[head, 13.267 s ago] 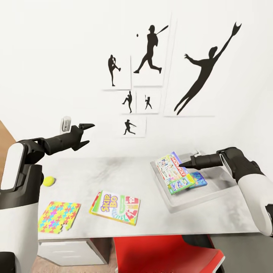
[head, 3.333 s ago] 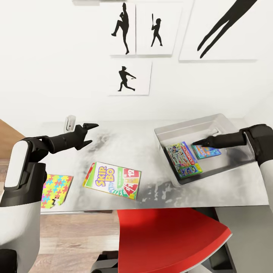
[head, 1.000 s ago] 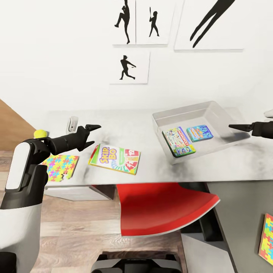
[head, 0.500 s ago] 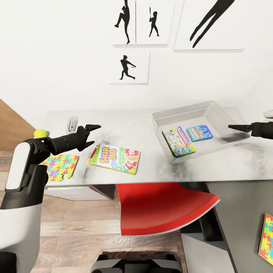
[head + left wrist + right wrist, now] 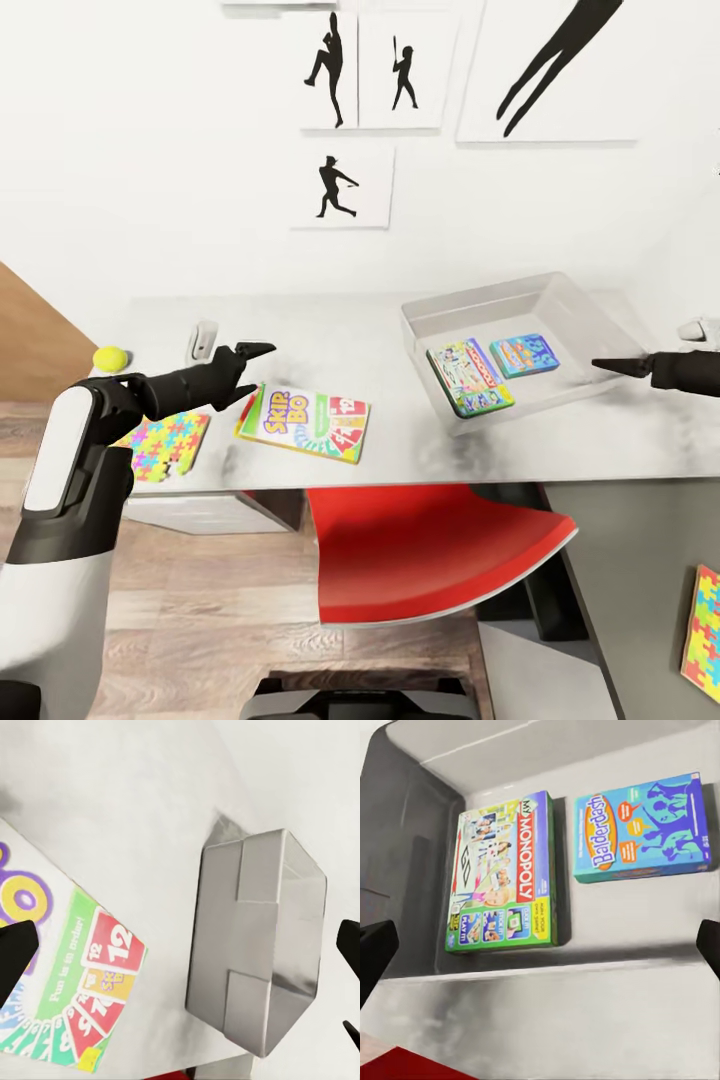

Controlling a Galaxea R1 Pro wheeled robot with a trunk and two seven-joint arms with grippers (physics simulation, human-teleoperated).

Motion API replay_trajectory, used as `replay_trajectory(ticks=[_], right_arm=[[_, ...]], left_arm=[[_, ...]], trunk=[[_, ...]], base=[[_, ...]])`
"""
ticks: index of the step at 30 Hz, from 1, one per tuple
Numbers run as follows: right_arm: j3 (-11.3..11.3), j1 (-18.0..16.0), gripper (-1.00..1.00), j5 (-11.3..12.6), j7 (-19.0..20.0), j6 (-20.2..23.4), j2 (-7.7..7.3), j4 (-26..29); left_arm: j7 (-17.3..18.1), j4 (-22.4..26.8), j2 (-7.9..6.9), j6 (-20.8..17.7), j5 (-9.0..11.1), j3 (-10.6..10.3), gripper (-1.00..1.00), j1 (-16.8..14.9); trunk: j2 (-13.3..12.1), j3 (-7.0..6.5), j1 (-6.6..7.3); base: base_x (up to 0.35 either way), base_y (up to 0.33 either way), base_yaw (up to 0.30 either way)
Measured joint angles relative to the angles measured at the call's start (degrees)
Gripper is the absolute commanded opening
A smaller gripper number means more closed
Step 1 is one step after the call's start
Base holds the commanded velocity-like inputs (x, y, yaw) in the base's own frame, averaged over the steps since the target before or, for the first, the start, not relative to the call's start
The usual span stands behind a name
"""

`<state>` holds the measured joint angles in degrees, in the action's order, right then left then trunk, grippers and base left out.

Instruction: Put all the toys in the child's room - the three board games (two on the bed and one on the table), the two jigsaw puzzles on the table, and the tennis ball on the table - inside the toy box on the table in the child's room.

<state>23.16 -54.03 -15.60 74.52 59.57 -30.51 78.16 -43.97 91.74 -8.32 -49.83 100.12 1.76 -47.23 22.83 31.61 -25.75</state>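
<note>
Inside the toy box [image 5: 590,322] near the table's [image 5: 400,450] right end lie two board games [image 5: 469,376]; SKIP-BO [image 5: 305,422] waits mid-table beneath the spread-fingered left gripper [image 5: 252,368]; right gripper [image 5: 603,366] hovers beside the box, empty and parted.

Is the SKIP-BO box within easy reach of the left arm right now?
Probably yes. The left gripper hangs open just beside the SKIP-BO box, which lies flat on the table with nothing on top of it or between the two.
</note>
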Motion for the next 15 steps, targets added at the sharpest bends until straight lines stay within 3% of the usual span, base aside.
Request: replay_trajectory(ticks=[5, 9, 15], right_arm=[[0.1, 3.3, 1.0, 0.1, 0.0, 0.0, 0.13, 2.5], [0.3, 7.7, 1.0, 0.2, 0.0, 0.0, 0.55, 4.9], [0.4, 10.8, 1.0, 0.3, 0.0, 0.0, 0.84, 6.1]], left_arm=[[0.5, 0.2, 0.08, 0.0, 0.0, -2.1, 1.0, 1.4], [1.9, 0.3, 0.09, 0.3, -0.1, -5.0, 1.0, 4.3], [3.6, 0.3, 0.02, 0.4, -0.1, -6.4, 1.0, 7.1]], trunk=[[0.0, -0.44, 0.0], [0.0, -0.8, 0.0], [0.0, -1.35, 0.0]], base=[[0.0, 0.0, 0.0], [0.0, 0.0, 0.0], [0.0, 0.0, 0.0]])
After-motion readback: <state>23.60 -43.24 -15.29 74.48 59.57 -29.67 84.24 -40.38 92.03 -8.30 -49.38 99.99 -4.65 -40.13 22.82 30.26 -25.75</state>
